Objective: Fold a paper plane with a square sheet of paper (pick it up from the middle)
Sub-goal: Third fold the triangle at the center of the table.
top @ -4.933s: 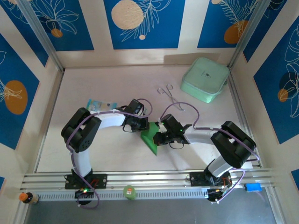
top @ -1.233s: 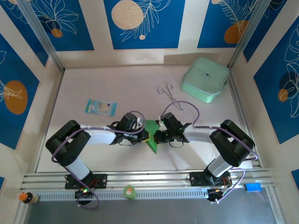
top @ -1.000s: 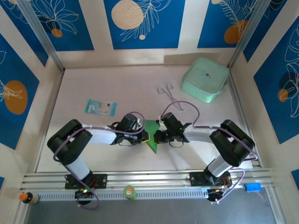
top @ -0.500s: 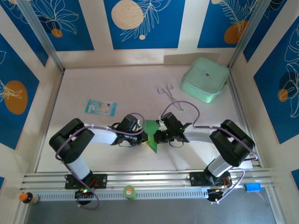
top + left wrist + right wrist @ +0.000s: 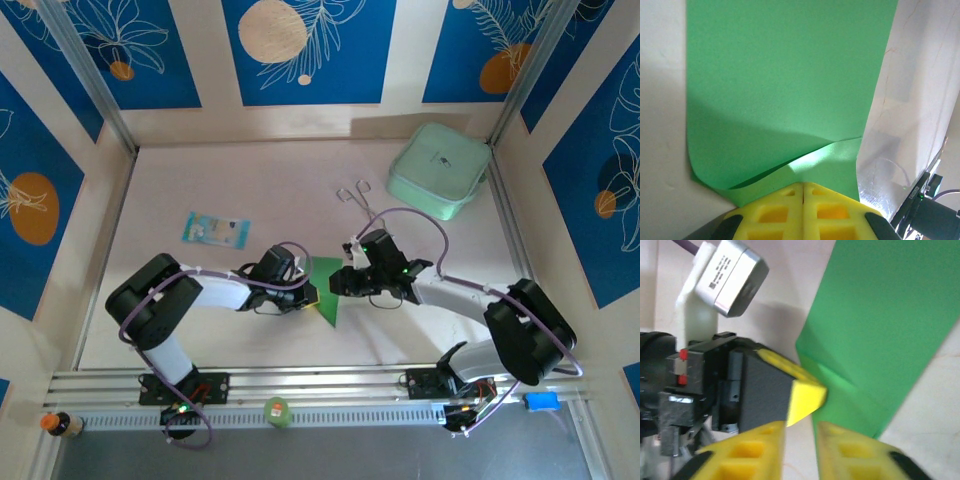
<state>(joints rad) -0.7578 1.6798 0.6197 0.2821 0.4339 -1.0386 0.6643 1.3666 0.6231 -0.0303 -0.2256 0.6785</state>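
Note:
The square sheet of paper, bright green and creased to a long triangle, lies on the table between my two grippers. My left gripper is shut, its yellow fingertips pressed together on the near edge of the paper, where a folded flap bulges up. My right gripper sits just right of the sheet. Its fingers stand slightly apart with bare table in the gap, and the paper runs past its right finger. The left gripper's fingertip touches the sheet's edge there.
A pale mint-green box stands at the back right. Metal forceps lie just behind the right gripper. A light-blue packet lies left of centre. Aluminium rails run along the near edge and both sides.
My right gripper's jaws have parted and come off the paper, and the right arm has swung to the right. The left gripper stays shut on the sheet's edge.

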